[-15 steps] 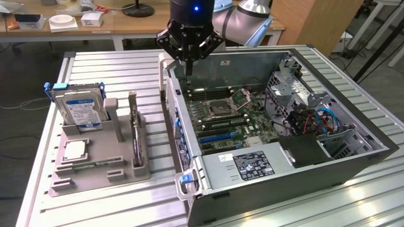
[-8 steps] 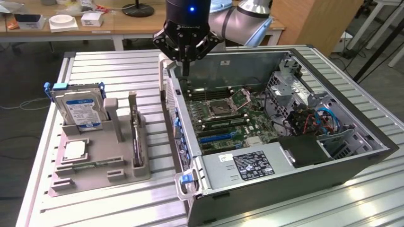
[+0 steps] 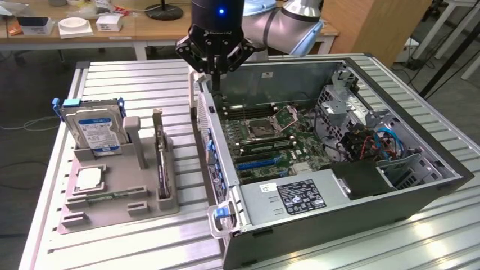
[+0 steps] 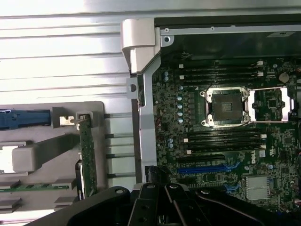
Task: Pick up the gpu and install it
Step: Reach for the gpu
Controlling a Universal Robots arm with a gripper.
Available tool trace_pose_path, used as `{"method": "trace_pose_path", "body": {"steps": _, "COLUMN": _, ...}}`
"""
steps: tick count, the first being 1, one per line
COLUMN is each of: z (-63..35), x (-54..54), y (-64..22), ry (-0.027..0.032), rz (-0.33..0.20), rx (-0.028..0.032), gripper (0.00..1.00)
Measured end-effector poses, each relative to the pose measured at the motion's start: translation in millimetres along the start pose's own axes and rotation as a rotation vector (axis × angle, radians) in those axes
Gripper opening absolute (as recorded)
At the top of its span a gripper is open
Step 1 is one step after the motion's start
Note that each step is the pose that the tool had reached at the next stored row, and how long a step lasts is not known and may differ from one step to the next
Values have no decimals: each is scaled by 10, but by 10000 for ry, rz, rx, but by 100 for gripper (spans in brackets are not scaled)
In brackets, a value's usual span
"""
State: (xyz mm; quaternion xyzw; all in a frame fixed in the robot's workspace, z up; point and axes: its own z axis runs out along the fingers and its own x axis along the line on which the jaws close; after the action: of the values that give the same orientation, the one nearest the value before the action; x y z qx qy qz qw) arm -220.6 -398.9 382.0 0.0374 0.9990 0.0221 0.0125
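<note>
1 gpu (image 3: 159,154), 1 hdd (image 3: 94,130), 1 cpu chip (image 3: 89,179), 1 pc case (image 3: 360,225), 1 holder (image 3: 112,216)

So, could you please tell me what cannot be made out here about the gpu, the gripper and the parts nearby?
- gpu: in the exterior view it stands edge-on in the grey holder, so its faces are hidden.
- One end of the gpu: in the wrist view the gripper covers it.
- Hard drive label: in the exterior view the print is too small to read.
</note>
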Motion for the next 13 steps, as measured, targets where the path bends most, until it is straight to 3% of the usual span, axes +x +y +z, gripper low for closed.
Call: {"method": "trace_pose_path", "body": {"steps": 13, "z": 18, "x": 97, "y": -8, "ry": 0, "rz": 1, "rx": 0, "gripper": 11}}
